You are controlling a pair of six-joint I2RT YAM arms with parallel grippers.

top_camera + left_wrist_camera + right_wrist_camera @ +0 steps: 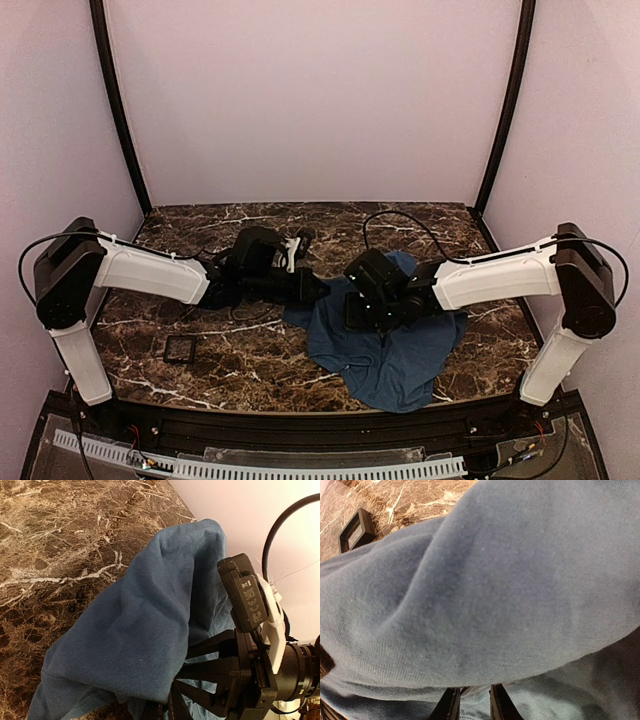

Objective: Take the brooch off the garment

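The blue cloth garment (392,345) lies bunched on the marble table, right of centre. The brooch is hidden in every view. My right gripper (362,303) is on the cloth's upper left part. In the right wrist view its two fingertips (451,706) stand close together with a fold of cloth (485,590) between them, and cloth fills the view. My left gripper (316,288) reaches the cloth's left edge. In the left wrist view a raised fold of cloth (150,620) covers most of its fingers, so its jaws do not show. The right gripper's black body (245,600) is just beyond.
A small black square tray (180,349) sits on the table at the front left; it also shows in the right wrist view (356,528). The marble table (200,330) is walled by pale panels behind and at both sides.
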